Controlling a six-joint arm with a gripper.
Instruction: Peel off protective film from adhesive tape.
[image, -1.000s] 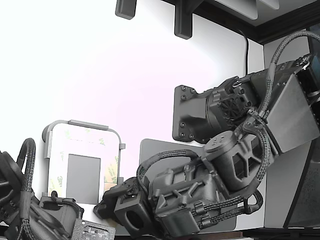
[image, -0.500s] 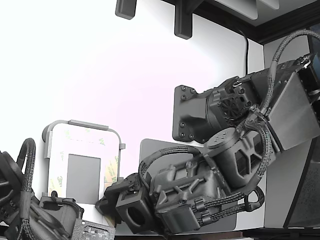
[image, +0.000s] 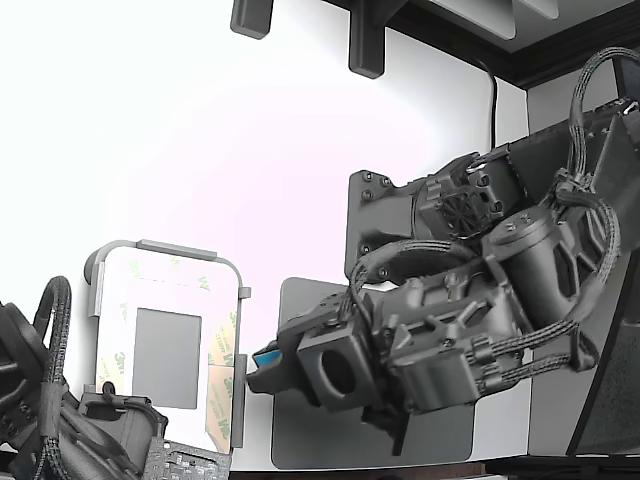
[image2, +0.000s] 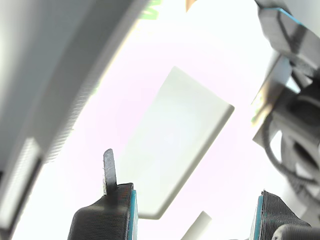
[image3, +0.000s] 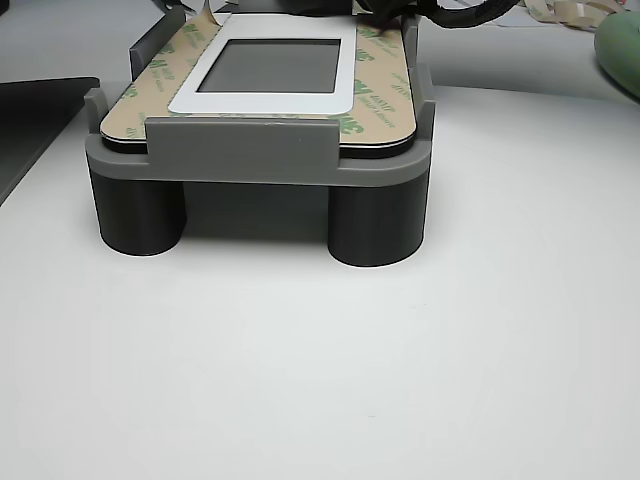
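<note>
The gripper (image: 262, 362) sits at lower centre of the exterior view, beside the fixture's (image: 97, 272) right edge, with bare white table above. Its jaws are spread. The protective film (image: 222, 385), tan with green logos, still lies mostly flat on the plate, one small corner lifted.

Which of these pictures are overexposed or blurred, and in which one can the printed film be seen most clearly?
Exterior view: the white table is blown out by glare, so the protective film looks pale. Wrist view: strongly overexposed and out of focus; only the gripper fingertips are distinct. Other view: evenly lit and sharp; green print on the protective film is visible.
</note>
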